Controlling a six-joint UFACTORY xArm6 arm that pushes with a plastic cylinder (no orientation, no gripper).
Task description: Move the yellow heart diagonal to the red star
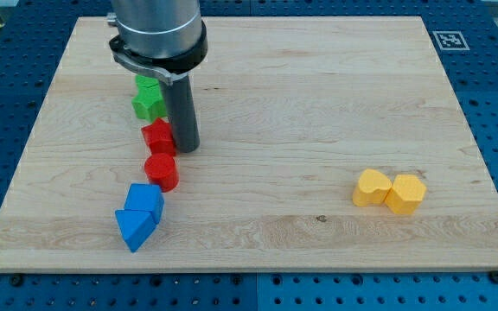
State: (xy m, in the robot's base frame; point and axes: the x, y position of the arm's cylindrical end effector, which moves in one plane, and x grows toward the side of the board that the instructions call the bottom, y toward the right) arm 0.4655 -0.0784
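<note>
My tip (187, 149) rests on the board against the right side of the red star (156, 136), left of the board's middle. Two yellow blocks lie side by side and touching at the view's lower right, far from my tip. The left one looks like the yellow heart. The right one looks like a pentagon.
A green star (149, 103) lies just above the red star, with another green block (148, 84) behind it, partly hidden by the arm. A red cylinder (161, 171) lies just below the red star. Two blue blocks (143, 200) (135, 227) lie below that, near the board's lower left edge.
</note>
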